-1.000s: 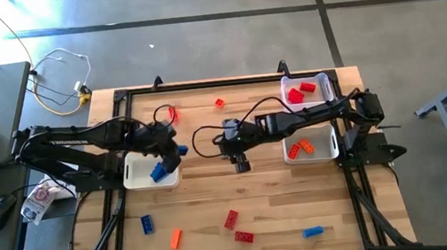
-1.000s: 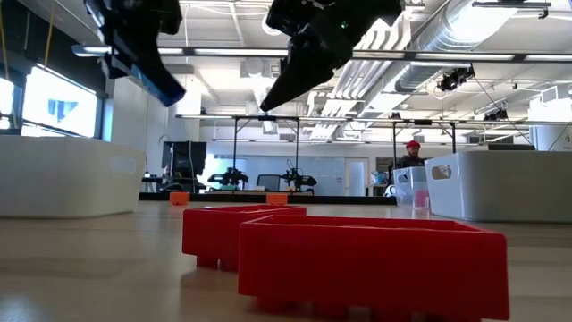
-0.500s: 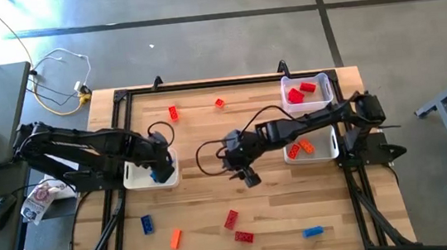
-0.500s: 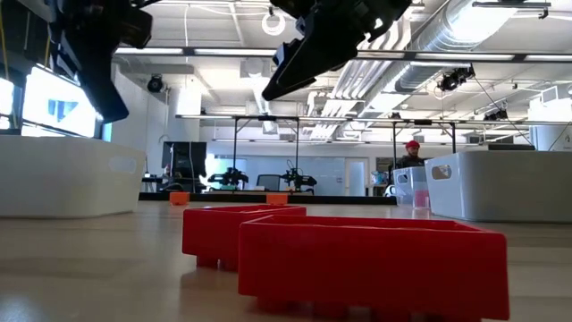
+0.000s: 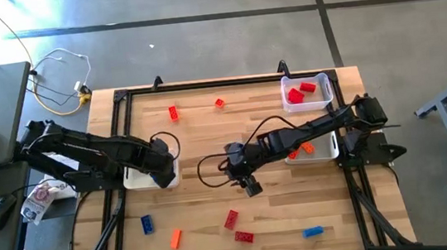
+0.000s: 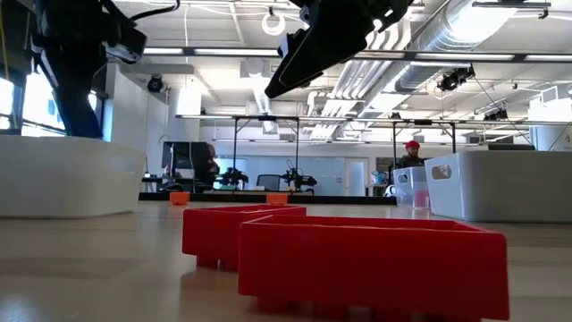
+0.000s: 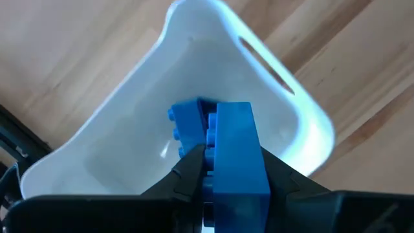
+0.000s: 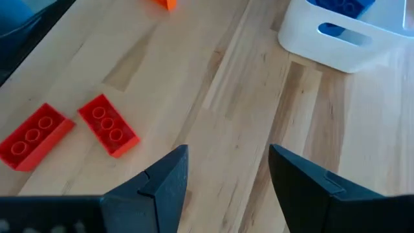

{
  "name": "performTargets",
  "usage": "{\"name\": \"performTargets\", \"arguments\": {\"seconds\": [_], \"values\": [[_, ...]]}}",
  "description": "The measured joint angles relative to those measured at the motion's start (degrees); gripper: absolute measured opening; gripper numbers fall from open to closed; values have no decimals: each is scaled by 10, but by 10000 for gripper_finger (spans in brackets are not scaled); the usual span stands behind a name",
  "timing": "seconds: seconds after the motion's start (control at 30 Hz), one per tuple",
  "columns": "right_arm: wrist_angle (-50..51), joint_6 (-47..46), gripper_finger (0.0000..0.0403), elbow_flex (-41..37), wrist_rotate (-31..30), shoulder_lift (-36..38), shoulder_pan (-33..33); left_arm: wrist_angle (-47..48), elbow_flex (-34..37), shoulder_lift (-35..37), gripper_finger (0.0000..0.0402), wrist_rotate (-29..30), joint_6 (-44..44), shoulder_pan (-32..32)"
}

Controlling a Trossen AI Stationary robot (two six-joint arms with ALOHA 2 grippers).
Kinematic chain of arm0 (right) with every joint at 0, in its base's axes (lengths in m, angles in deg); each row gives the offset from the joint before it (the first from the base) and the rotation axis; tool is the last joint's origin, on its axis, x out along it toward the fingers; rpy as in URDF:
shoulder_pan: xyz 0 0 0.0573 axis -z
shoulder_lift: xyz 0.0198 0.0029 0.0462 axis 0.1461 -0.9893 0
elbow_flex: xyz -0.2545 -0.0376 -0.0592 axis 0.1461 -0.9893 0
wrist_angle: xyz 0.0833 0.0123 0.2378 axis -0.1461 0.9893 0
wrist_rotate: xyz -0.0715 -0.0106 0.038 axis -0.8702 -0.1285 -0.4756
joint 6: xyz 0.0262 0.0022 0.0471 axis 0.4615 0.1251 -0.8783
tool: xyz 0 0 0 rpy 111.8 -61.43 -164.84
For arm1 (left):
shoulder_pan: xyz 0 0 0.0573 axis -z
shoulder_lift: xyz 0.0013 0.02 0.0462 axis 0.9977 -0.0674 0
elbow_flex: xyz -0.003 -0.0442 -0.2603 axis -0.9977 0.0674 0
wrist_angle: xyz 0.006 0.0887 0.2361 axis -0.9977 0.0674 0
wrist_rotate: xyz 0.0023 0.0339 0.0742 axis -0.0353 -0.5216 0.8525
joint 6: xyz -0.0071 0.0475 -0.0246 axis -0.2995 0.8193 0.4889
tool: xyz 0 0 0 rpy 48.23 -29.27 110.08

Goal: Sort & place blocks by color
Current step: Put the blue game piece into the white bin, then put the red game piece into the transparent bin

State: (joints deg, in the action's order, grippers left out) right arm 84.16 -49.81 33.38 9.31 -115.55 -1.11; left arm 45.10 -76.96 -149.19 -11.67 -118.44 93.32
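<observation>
One blue studded block point(image 7: 236, 152) pinched in left hand point(image 7: 223, 171).

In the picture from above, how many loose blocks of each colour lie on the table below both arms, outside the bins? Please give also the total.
Red blocks: 2
Orange blocks: 1
Blue blocks: 2
Total: 5

- Your right end effector point(image 5: 251, 188) has bare counter point(image 5: 207, 202) below it.
- At its 7 o'clock, two red blocks point(image 5: 236, 227) lie in the way.
- At 9 o'clock, the white bin point(image 5: 133, 179) and left end effector point(image 5: 161, 176) block passage.
</observation>
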Motion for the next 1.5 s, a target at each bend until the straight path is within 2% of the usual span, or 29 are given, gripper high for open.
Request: {"name": "performTargets", "arguments": {"seconds": [0.2, 0.6, 0.93, 1.17, 1.5], "values": [[0, 0, 199, 0, 0, 0, -12, 0, 0, -37, 75, -5, -5, 15], [4, -19, 199, 0, 0, 0, -33, 0, 0, -79, 108, -19, 1, 15], [12, -18, 199, 0, 14, -1, -51, 0, 0, -78, 170, -23, 16, 15], [-2, 44, 199, 0, 15, -23, -64, 0, 0, -70, 191, -71, 37, 12], [-46, 100, 199, -1, 18, -60, -67, 4, -70, -55, 189, -58, 49, 31]]}}
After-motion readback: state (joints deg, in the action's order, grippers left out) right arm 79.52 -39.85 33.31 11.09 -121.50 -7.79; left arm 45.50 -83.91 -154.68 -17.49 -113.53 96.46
